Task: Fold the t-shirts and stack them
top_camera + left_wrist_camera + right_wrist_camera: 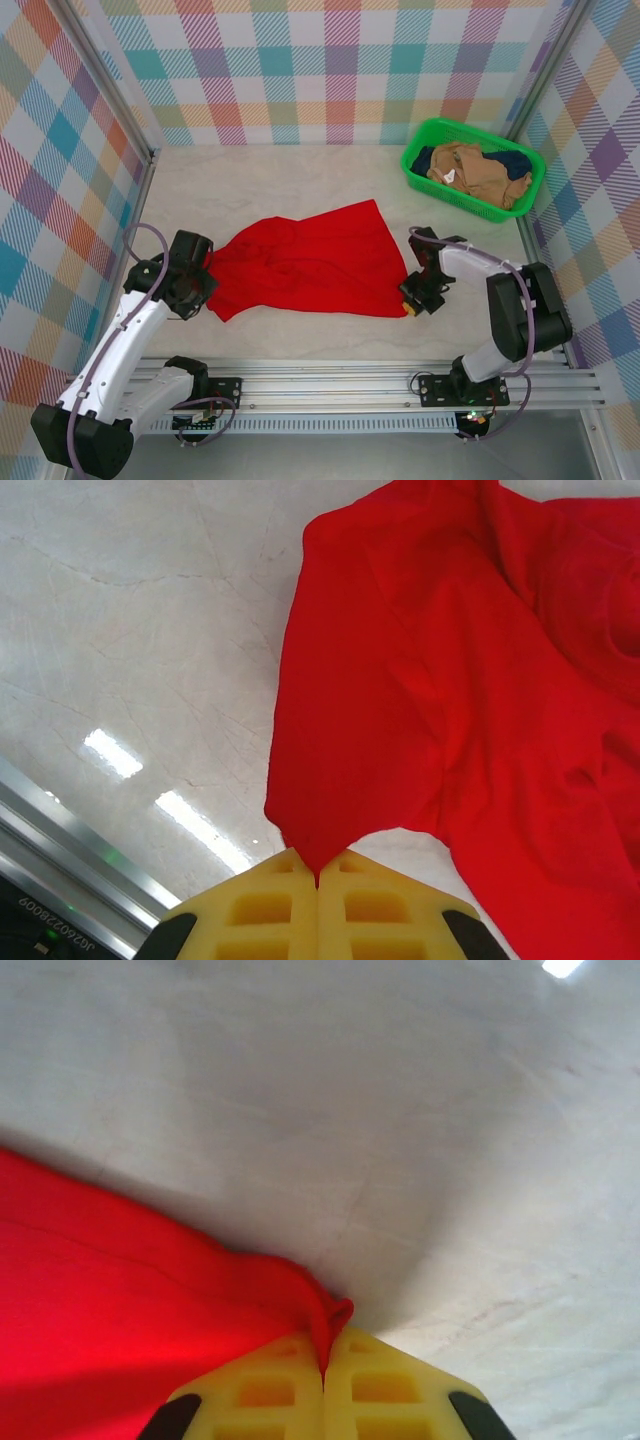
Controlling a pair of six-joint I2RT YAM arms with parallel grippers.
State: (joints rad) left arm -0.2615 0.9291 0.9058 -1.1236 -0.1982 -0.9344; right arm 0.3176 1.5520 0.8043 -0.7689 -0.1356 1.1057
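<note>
Yellow fingers [260,905] of the left gripper [318,878] are seen pressed together at 6 o'clock of the left wrist view, with a pointed corner of the red t-shirt [450,680] pinched between them. From that pinch the cloth fans out toward 1 o'clock. It is bright red and creased into long soft folds.

In the overhead view the shirt is spread across the middle of the pale marbled table [300,180]. It is broader toward 3 o'clock and narrowed and rumpled toward 9 o'clock. The left gripper is located at the shirt's 9 o'clock edge, touching it.

The right gripper [414,300] is located at the shirt's 4 o'clock corner. In the right wrist view its yellow jaws are closed on a small bunched fold of the red hem, and the rest of the cloth lies off toward 8 o'clock.

At 2 o'clock of the table a green basket [450,197] is noted, well apart from the red shirt. A crumpled tan t-shirt [478,170] is held in it, on top of a dark navy t-shirt [422,160].
</note>
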